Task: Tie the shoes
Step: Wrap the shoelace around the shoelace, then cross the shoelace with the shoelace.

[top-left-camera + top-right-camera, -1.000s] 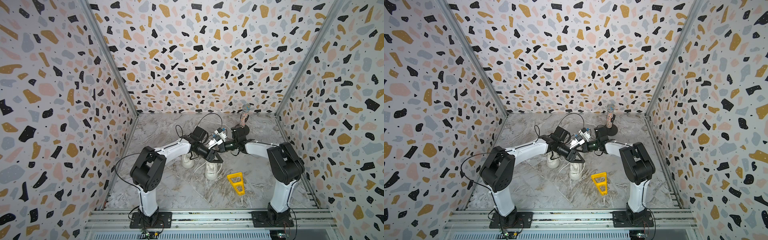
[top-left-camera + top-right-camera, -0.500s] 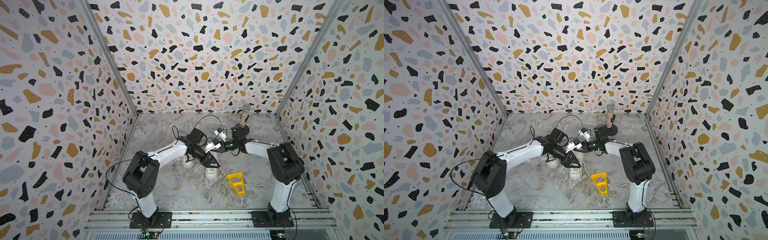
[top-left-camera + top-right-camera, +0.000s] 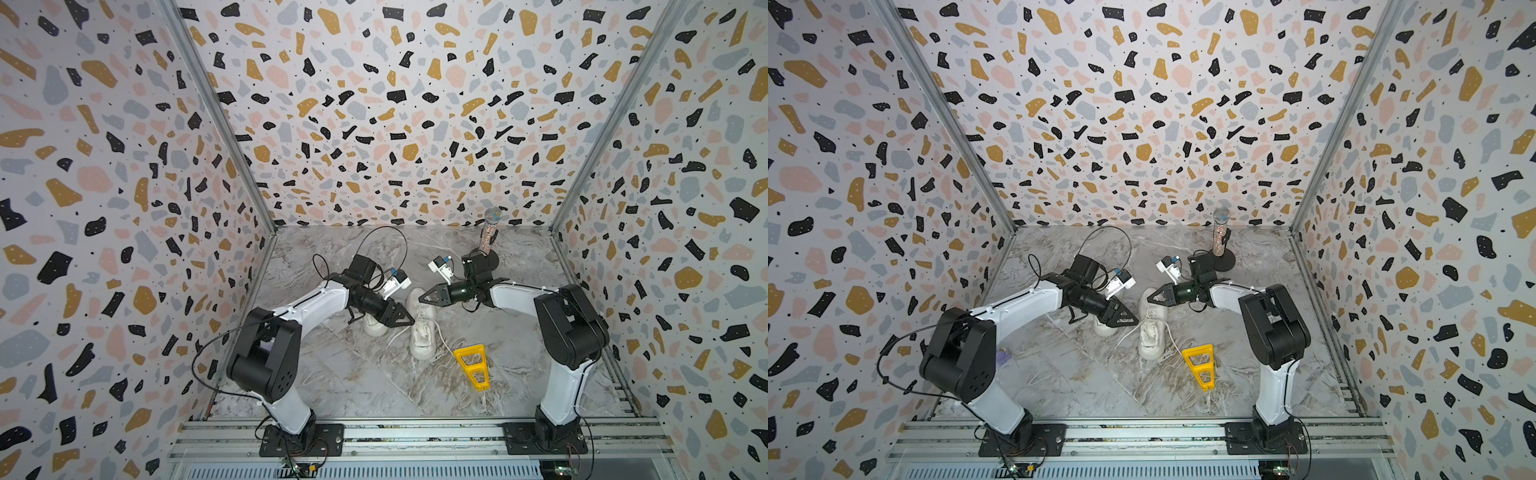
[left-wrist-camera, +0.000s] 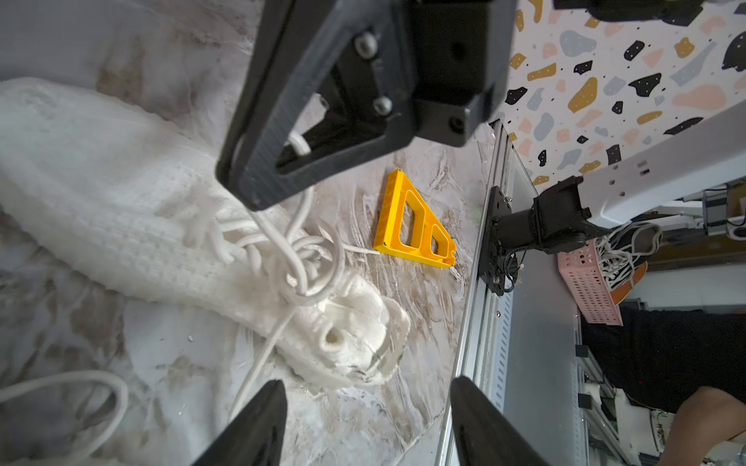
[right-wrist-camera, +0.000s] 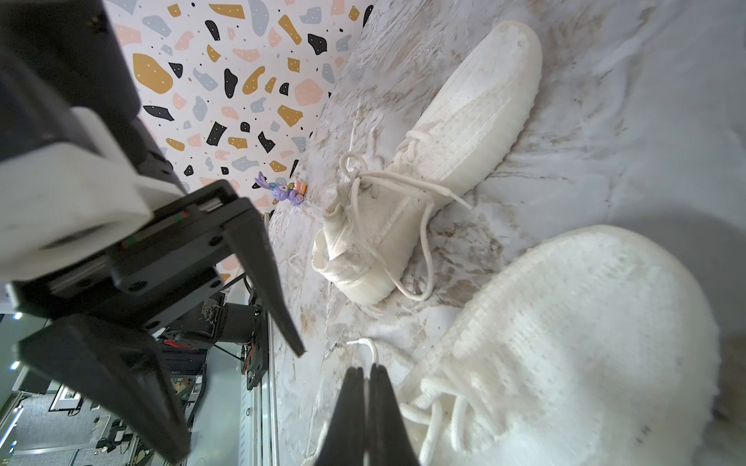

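Note:
Two white shoes lie side by side on the marble floor, toes toward the back. The right shoe (image 3: 423, 328) (image 3: 1152, 334) (image 4: 121, 210) has a loose half-tied tangle of laces (image 4: 298, 262). One lace end (image 5: 365, 345) rises from it into my right gripper (image 3: 422, 298) (image 5: 365, 369), which is shut on the lace just above the shoe's toe half. My left gripper (image 3: 409, 321) (image 4: 365, 387) hovers open by that shoe's left side with nothing between its fingers. It hides part of the left shoe (image 3: 374, 328) (image 5: 436, 173), whose laces trail loose.
A yellow triangular frame (image 3: 471, 365) (image 4: 411, 226) lies near the right shoe's heel. A glittery tube on a black stand (image 3: 490, 232) stands at the back right. A small purple toy (image 5: 282, 193) sits by the left wall. A metal rail (image 3: 415, 432) runs along the front edge.
My left gripper has spread its jaws wider and drawn back to the left and nearer, away from the right gripper. The right gripper has stayed shut in place.

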